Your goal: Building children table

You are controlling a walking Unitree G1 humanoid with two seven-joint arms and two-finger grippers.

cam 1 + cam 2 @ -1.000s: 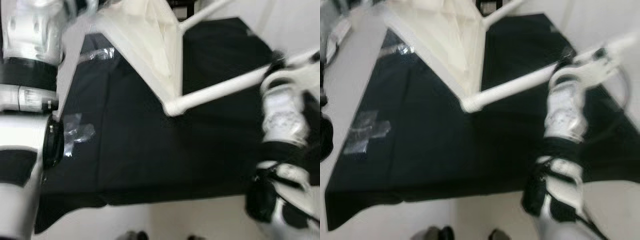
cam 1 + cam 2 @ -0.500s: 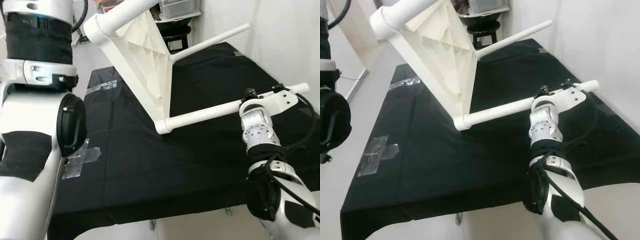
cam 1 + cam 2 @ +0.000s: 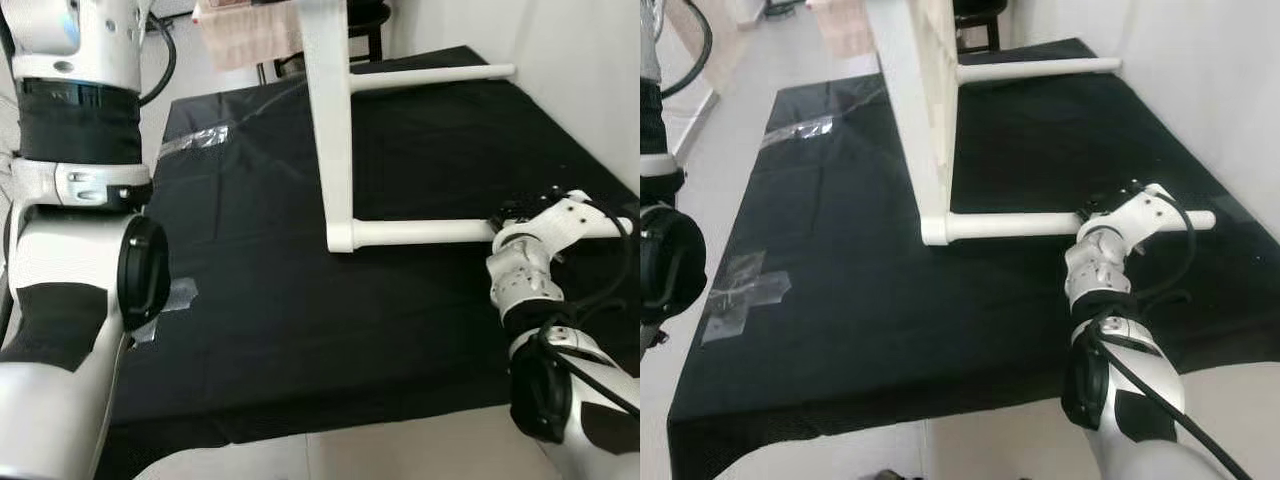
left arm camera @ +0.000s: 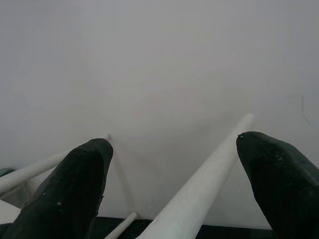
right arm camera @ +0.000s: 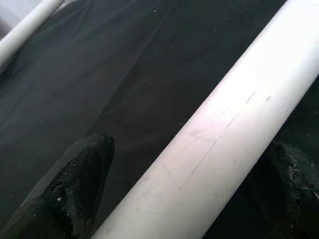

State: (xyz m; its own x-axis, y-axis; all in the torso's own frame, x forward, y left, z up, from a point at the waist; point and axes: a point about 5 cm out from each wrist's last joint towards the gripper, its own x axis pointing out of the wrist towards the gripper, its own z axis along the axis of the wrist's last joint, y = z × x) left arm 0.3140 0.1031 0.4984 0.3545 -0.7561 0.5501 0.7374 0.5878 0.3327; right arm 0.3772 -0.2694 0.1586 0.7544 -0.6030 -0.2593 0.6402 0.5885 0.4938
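Nearest the camera, the right arm bends up over the front edge of the desk, which is draped in black cloth, and its right claw straddles the near leg of the white children's table; the wrist view shows one black finger on each side of the tube, with a gap between the left finger and the tube, so the grip reads as open around the leg rather than clenched. That leg lies level just above the cloth and runs to a round socket at the bottom corner of the tabletop. The tabletop stands on edge, nearly upright, in the middle of the desk. Beyond it a second leg juts out level toward the wall side. Some clear tape lies on the cloth near the left edge, well apart from the work. The left claw is raised high with its fingers spread wide, released; a pale leg passes between them without visibly touching either. The step in hand looks like turning the assembled piece toward its feet. To do it well, the right claw should close square on the tube, and the left should steady the top edge so the slab cannot topple sideways.
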